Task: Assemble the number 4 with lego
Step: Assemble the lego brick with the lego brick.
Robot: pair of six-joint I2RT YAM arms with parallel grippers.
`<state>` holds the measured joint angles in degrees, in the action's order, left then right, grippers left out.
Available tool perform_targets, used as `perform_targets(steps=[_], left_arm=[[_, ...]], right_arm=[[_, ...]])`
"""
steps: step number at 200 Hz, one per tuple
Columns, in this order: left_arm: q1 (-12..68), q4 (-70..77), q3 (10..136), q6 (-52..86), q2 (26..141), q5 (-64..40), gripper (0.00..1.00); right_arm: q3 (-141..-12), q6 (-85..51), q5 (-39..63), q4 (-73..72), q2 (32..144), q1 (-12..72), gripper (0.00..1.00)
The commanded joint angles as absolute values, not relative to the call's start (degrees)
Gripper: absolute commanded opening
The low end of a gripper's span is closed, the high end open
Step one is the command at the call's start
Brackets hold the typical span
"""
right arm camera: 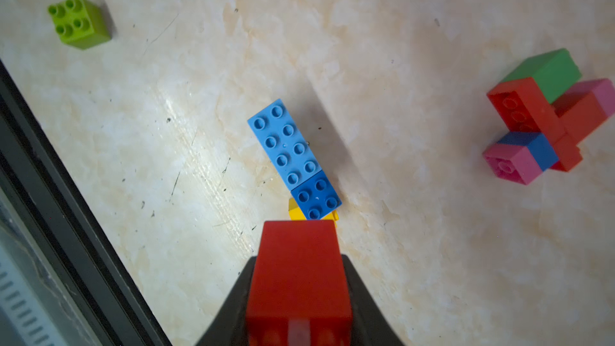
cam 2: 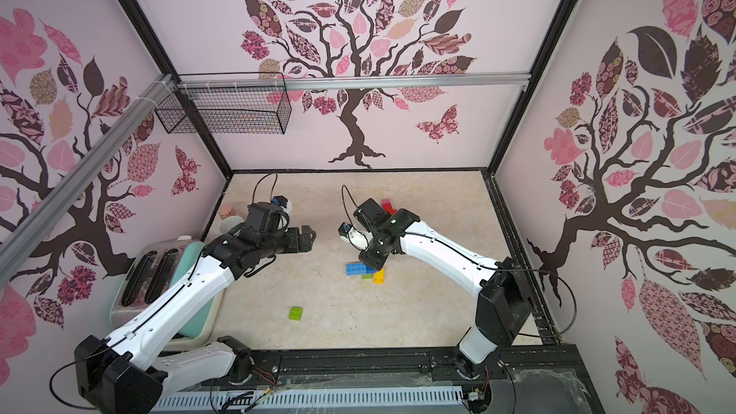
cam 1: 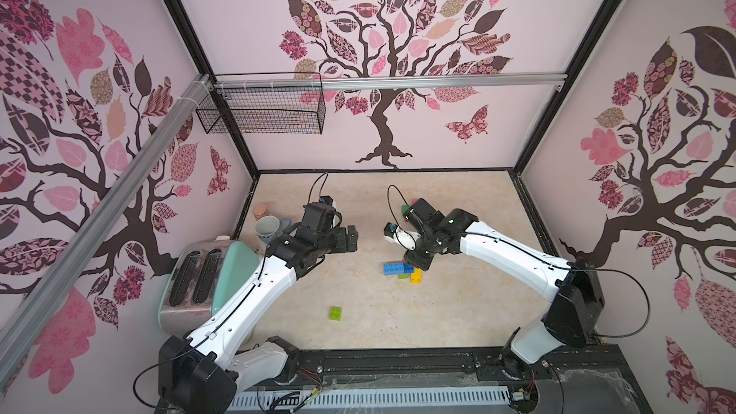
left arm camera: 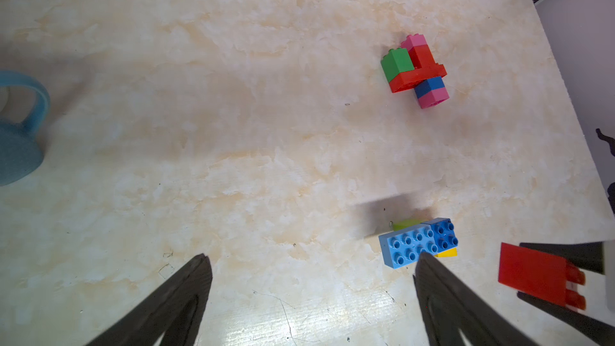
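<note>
My right gripper (right arm camera: 299,259) is shut on a red lego brick (right arm camera: 299,271), held well above a flat cluster on the table. That cluster is a light blue long brick (right arm camera: 286,143), a dark blue square (right arm camera: 316,198) and a yellow brick (right arm camera: 294,209) partly under them. In a top view the right gripper (cam 1: 416,262) hangs over the cluster's right end (cam 1: 398,268). My left gripper (left arm camera: 312,271) is open and empty, raised left of the cluster (cam 1: 352,238). A lime brick (cam 1: 335,313) lies alone nearer the front. A red, green, pink and blue assembly (left arm camera: 416,71) lies further back.
A toaster (cam 1: 199,276) stands at the left under my left arm, with a mug (cam 1: 267,229) and a pinkish object (cam 1: 261,210) behind it. A wire basket (cam 1: 263,109) hangs on the back wall. A black rail (cam 1: 398,364) runs along the table's front.
</note>
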<state>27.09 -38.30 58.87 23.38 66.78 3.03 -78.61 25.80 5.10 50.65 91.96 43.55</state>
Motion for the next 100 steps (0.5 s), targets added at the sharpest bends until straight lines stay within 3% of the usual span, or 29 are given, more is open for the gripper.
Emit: perform_targets(steps=[1, 46, 100], left_arm=[[26.94, -37.87, 56.72, 21.72, 66.46, 4.99, 0.98], [26.86, -38.07, 55.09, 21.01, 64.23, 7.10, 0.98], [26.24, -39.29, 54.23, 20.95, 60.64, 13.99, 0.98]], right_arm=[[-80.99, 39.95, 7.90, 55.55, 95.33, 43.77, 0.00], [-88.04, 48.69, 7.03, 61.97, 103.01, 42.87, 0.00], [-89.64, 51.63, 3.16, 59.18, 106.08, 42.96, 0.00]])
